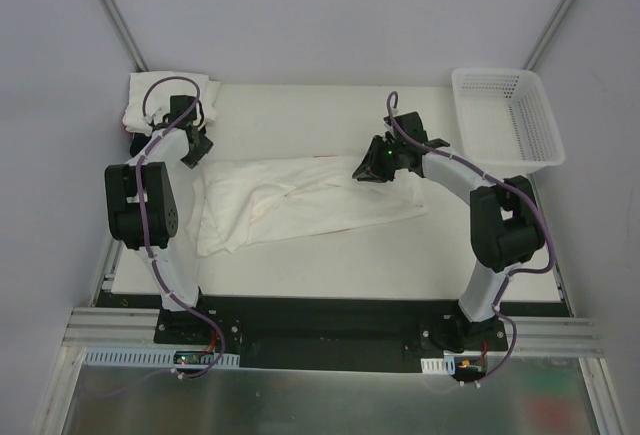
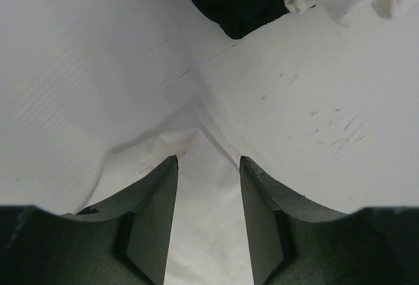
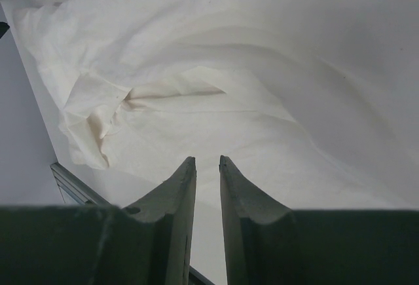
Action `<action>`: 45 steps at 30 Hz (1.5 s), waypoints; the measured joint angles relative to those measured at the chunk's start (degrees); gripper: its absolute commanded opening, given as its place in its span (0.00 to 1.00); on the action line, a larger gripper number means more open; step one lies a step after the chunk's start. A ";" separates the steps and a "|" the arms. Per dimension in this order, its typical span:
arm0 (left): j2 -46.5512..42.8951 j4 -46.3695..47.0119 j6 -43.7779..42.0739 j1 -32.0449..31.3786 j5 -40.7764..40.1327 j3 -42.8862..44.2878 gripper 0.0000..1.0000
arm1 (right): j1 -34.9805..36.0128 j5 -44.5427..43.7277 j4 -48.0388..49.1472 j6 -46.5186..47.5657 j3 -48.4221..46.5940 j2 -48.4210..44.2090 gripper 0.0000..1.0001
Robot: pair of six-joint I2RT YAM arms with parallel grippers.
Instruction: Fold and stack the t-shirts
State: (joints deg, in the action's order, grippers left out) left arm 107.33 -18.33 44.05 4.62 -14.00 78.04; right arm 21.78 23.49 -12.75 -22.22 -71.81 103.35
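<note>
White crumpled cloth t-shirt lies lengthwise leftward from the white plastic mesh basket, right hand barely parted at the nearer end, left hand half-open at the farther, neither visibly gripping.

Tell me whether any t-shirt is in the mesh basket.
No: the mesh basket shows only bare mesh inside, and the white t-shirt lies spread outside it.

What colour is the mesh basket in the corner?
White; the mesh basket shows best in the top external view.
</note>
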 measured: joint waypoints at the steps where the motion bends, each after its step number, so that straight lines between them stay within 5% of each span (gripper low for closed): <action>1: 0.35 -0.09 0.00 0.13 0.00 0.04 0.42 | -0.04 0.00 -0.02 0.00 0.00 0.00 0.24; 22: 4.09 -1.64 -0.07 0.37 0.57 0.92 0.30 | -1.22 1.38 -0.07 -0.09 -0.52 0.00 0.23; 27: 4.20 -1.66 -0.07 0.37 1.38 1.14 0.00 | -1.81 1.49 -0.07 -0.26 -0.55 0.00 0.23; 45: 7.85 -5.05 -3.65 0.37 2.10 12.59 0.00 | -2.78 1.73 0.09 -1.14 -0.55 0.00 0.22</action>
State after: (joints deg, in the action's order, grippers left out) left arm 115.18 -23.38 40.40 4.99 -11.90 90.63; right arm 19.00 25.21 -12.67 -23.35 -72.36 103.35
